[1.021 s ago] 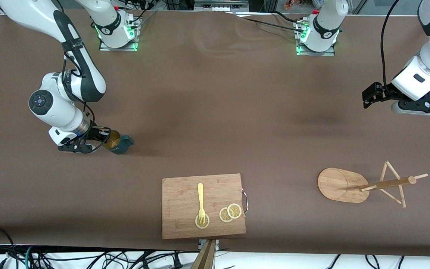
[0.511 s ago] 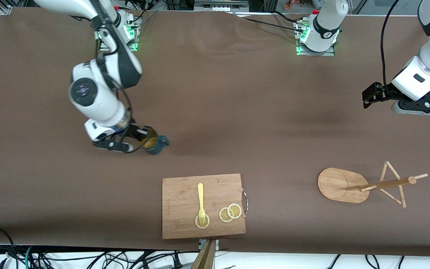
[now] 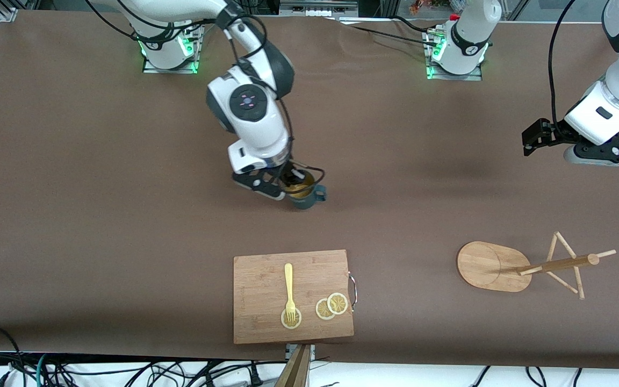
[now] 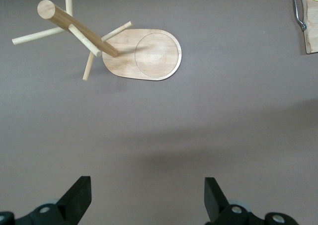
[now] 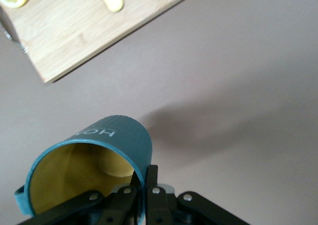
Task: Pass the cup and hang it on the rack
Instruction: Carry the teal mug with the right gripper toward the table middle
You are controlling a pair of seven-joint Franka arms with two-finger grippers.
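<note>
The table (image 3: pixel 127 161) is covered in a matt brown sheet, cloth-like and faintly rippled near the arm bases. The cup (image 3: pixel 305 196) has a smooth teal outside with fine ribbing and pale lettering, and a glossy yellow glazed inside. The rack (image 3: pixel 503 266) is pale bamboo, smooth with visible grain, as is the cutting board (image 3: pixel 266 285), which carries a thin shiny metal handle (image 3: pixel 353 290). The fork (image 3: pixel 289 290) looks like matt yellow plastic. The right claw (image 3: pixel 290 185) and left claw (image 3: pixel 536 137) are matt black plastic, on arms of glossy white shells.
</note>
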